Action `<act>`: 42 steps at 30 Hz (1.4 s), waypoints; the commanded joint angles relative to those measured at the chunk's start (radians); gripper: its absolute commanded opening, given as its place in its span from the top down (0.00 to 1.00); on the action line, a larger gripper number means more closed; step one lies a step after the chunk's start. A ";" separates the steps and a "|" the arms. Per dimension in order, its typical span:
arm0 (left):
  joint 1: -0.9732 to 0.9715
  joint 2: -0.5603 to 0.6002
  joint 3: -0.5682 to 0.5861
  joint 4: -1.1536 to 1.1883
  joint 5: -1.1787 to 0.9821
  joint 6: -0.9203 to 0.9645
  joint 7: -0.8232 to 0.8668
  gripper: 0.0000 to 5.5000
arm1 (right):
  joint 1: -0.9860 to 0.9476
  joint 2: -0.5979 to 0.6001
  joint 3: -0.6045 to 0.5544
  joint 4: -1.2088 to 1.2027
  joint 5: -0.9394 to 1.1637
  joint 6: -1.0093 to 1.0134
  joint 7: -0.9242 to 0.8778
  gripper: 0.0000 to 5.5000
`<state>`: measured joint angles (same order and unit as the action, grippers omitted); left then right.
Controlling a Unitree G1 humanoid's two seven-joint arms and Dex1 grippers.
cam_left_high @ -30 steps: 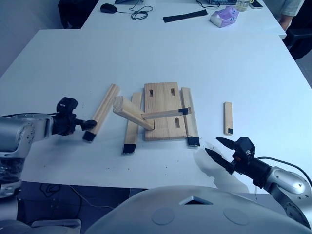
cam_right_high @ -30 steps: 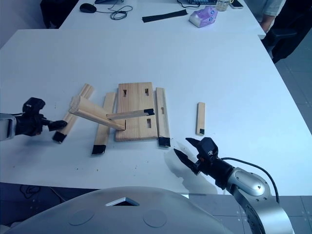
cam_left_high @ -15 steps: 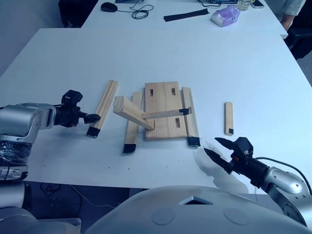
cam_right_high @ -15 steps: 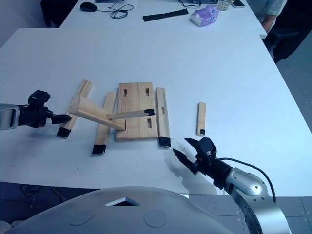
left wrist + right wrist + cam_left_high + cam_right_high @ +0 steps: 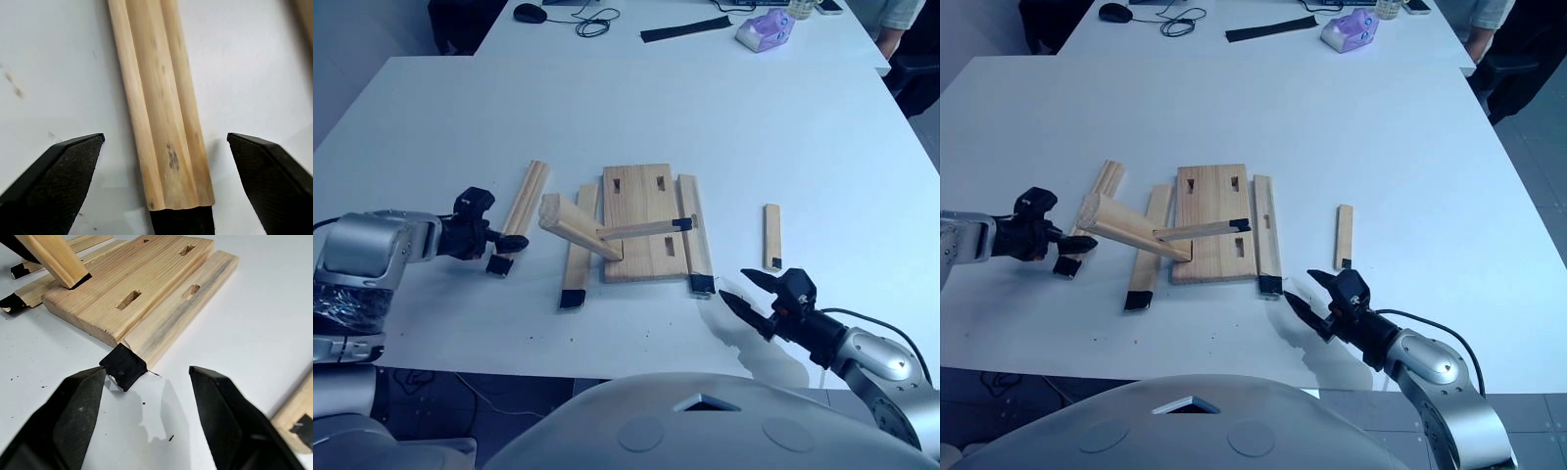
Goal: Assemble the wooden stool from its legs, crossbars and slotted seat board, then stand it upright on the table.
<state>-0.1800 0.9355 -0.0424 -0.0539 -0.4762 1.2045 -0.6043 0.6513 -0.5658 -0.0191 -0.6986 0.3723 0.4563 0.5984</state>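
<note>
The slotted seat board [image 5: 642, 220] lies flat mid-table. One leg [image 5: 576, 226] leans up out of it to the left, with a thin crossbar [image 5: 641, 230] attached. Loose legs lie along the board's right side [image 5: 694, 235] and left side [image 5: 578, 257]. A third leg [image 5: 521, 208] lies farther left, and a short crossbar [image 5: 771, 237] lies to the right. My left gripper [image 5: 504, 243] is open, its fingers [image 5: 54, 181] straddling that third leg [image 5: 161, 107] near its black tip. My right gripper [image 5: 736, 287] is open just short of the right-side leg's black tip [image 5: 123, 366].
The table's near edge [image 5: 607, 367] runs just below both grippers. A second table behind holds a mouse [image 5: 530, 14], a black strip [image 5: 685, 30] and a purple pack [image 5: 763, 32]. Bare tabletop stretches behind and to the right of the parts.
My left gripper has moved right until it straddles the black-tipped end of the leftmost leg. My right gripper has crept left and forward toward the right-side leg's tip.
</note>
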 commanded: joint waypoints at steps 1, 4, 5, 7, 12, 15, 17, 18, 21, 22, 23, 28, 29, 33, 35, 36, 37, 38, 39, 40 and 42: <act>0.050 -0.022 -0.007 0.036 0.050 -0.039 0.023 0.15 | -0.001 -0.022 -0.017 -0.003 0.003 0.007 0.011 0.44; 0.084 -0.032 -0.020 0.037 0.061 -0.060 0.012 0.15 | -0.001 -0.028 -0.019 -0.004 0.005 0.009 0.018 0.44; 0.094 -0.033 -0.024 0.026 0.051 -0.059 -0.005 0.15 | -0.002 -0.029 -0.019 -0.004 0.006 0.010 0.019 0.44; 0.117 -0.033 -0.021 0.003 0.038 -0.067 -0.024 0.20 | -0.001 -0.032 -0.021 -0.005 0.007 0.010 0.022 0.44; 0.111 -0.033 -0.024 0.025 0.040 -0.079 -0.068 0.34 | 0.003 -0.027 -0.017 -0.008 0.004 0.011 0.018 0.44; 0.094 -0.026 -0.036 0.064 0.056 -0.101 -0.096 0.41 | 0.009 -0.021 -0.011 -0.009 0.000 0.008 0.011 0.44; 0.081 -0.026 -0.038 0.078 0.063 -0.107 -0.109 0.45 | 0.014 -0.020 -0.007 -0.008 -0.003 0.005 0.009 0.44; 0.073 -0.027 -0.038 0.081 0.063 -0.108 -0.116 0.48 | 0.017 -0.020 -0.004 -0.008 -0.006 0.003 0.008 0.44; 0.062 -0.025 -0.020 0.052 0.034 -0.081 -0.150 0.55 | 0.022 -0.021 -0.004 -0.007 -0.010 -0.001 0.008 0.44; 0.064 -0.021 -0.013 0.034 0.019 -0.064 -0.163 0.57 | 0.023 -0.022 -0.005 -0.006 -0.010 -0.001 0.009 0.44; 0.067 -0.018 -0.003 0.013 0.001 -0.041 -0.174 0.59 | 0.022 -0.023 -0.006 -0.005 -0.010 -0.001 0.009 0.44; 0.093 -0.005 0.040 -0.100 -0.100 0.067 -0.223 0.63 | 0.029 -0.021 -0.005 -0.006 -0.013 -0.005 0.006 0.44; 0.095 -0.005 0.045 -0.111 -0.111 0.079 -0.225 0.63 | 0.031 -0.020 -0.004 -0.007 -0.014 -0.006 0.004 0.44; 0.087 -0.022 0.064 -0.091 -0.110 0.097 -0.197 0.63 | 0.034 -0.019 -0.002 -0.009 -0.015 -0.006 0.002 0.44; 0.071 -0.038 0.079 -0.071 -0.112 0.114 -0.179 0.63 | 0.036 -0.021 -0.002 -0.011 -0.015 -0.005 0.002 0.44; 0.061 -0.051 0.095 -0.064 -0.120 0.134 -0.170 0.63 | 0.038 -0.021 -0.002 -0.012 -0.015 -0.005 0.001 0.44; 0.049 -0.071 0.119 -0.055 -0.132 0.161 -0.161 0.63 | 0.042 -0.021 -0.003 -0.015 -0.014 -0.005 0.001 0.44; 0.034 -0.092 0.144 -0.043 -0.144 0.189 -0.152 0.63 | 0.045 -0.022 -0.004 -0.016 -0.013 -0.005 0.001 0.44; 0.023 -0.108 0.164 -0.033 -0.151 0.207 -0.142 0.63 | 0.050 -0.022 -0.006 -0.017 -0.013 -0.006 0.001 0.44; 0.013 -0.123 0.179 -0.025 -0.155 0.220 -0.132 0.63 | 0.053 -0.022 -0.007 -0.018 -0.013 -0.006 0.001 0.44; -0.001 -0.146 0.207 -0.012 -0.158 0.234 -0.115 0.63 | 0.057 -0.023 -0.009 -0.020 -0.011 -0.006 0.001 0.44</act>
<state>-0.1487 0.8105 0.1294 -0.0777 -0.6257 1.4212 -0.7412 0.7023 -0.5841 -0.0209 -0.7036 0.3678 0.4543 0.6038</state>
